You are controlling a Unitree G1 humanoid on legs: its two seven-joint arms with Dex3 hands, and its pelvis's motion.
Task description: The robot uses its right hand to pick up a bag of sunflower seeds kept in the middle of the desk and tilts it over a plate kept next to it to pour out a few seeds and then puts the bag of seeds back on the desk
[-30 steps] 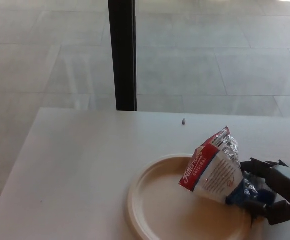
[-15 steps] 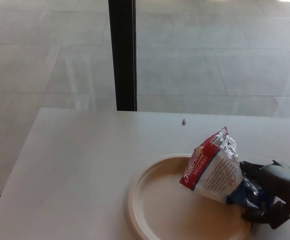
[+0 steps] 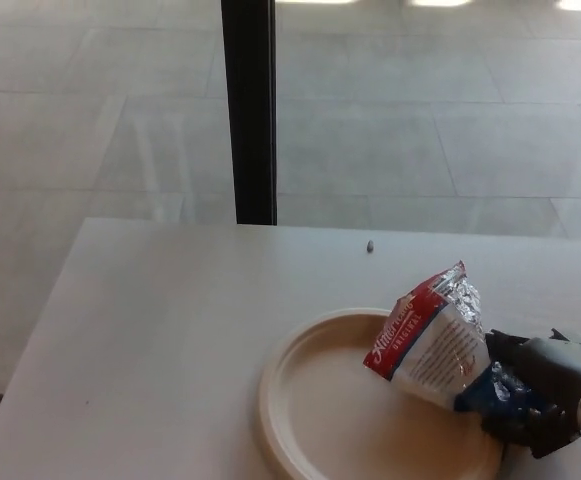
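Observation:
The sunflower seed bag [image 3: 432, 335], red, white and blue with a crinkled silver top, is tilted to the left over the right part of the cream plate [image 3: 310, 415]. My right hand [image 3: 530, 395] is shut on the bag's blue lower end at the right edge of the head view. The bag's open silver end points up and away from me. No seeds show on the plate's bare surface. My left hand does not show.
A single small dark seed [image 3: 370, 244] lies on the white desk [image 3: 160, 330] near its far edge. A black vertical post [image 3: 248, 110] stands behind the desk, with grey tiled floor beyond. The desk's left edge runs diagonally at the left.
My right hand has drawn slightly right and down, its fingers showing less. The bag stays tilted over the plate in nearly the same place. The camera has shifted a little.

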